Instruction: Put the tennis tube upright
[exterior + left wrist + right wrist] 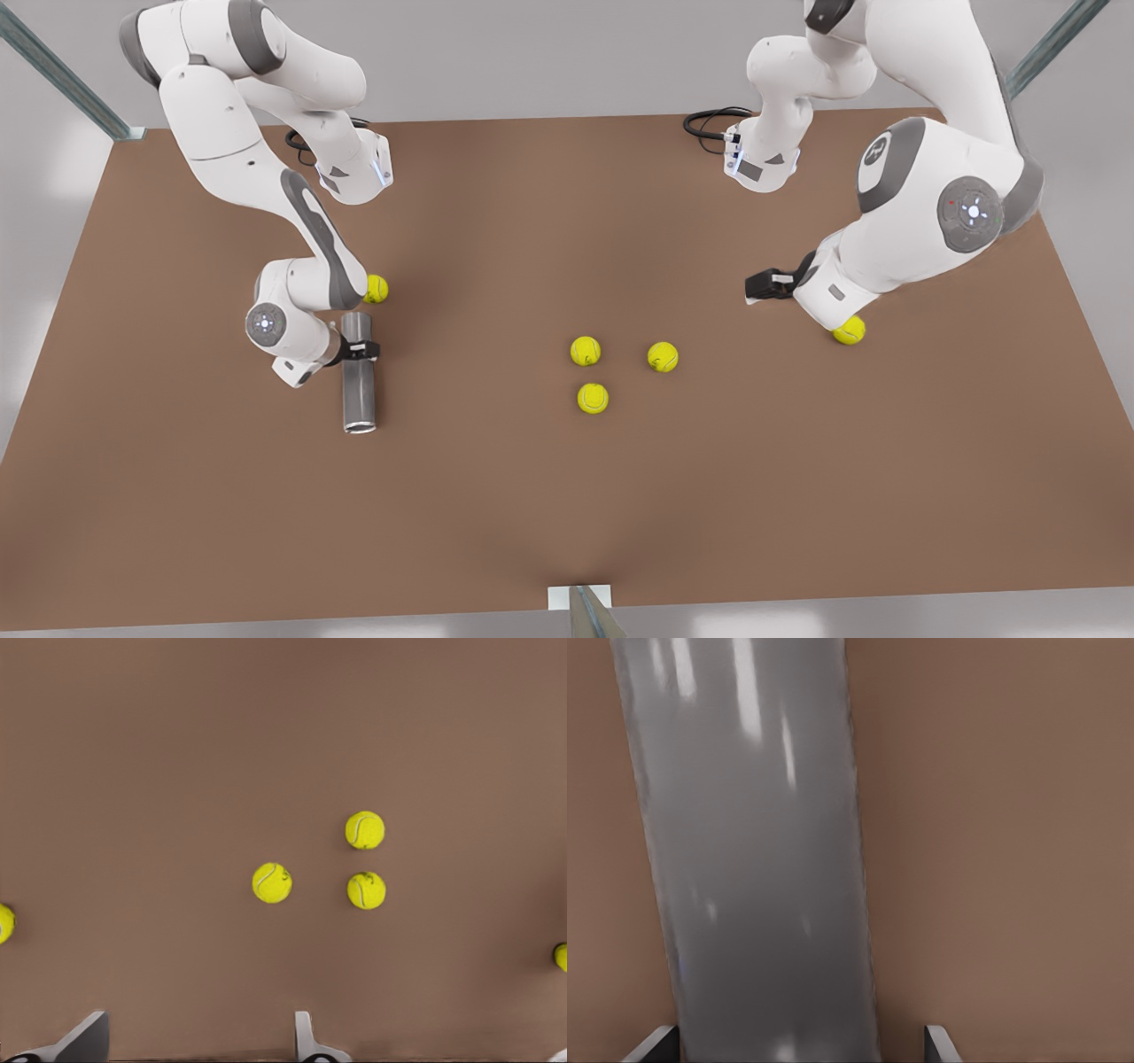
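Note:
The tennis tube (pixel 359 390) is a dark-grey metallic cylinder lying flat on the brown table at the front view's left, its hollow lighter-rimmed end toward the near edge. My right gripper (pixel 359 350) straddles its upper part. In the right wrist view the tube (pixel 757 859) runs between the open fingers: one fingertip (pixel 656 1045) sits at its side, the other (pixel 939 1043) stands a little apart from it. My left gripper (pixel 766 285) hangs open over the table at the front view's right, with nothing between its fingertips (pixel 310 1043).
Three yellow tennis balls (pixel 585 351) cluster mid-table, also seen as a group (pixel 272 882) in the left wrist view. One ball (pixel 376 288) lies just beyond the tube's far end. Another ball (pixel 849 330) sits under the left arm.

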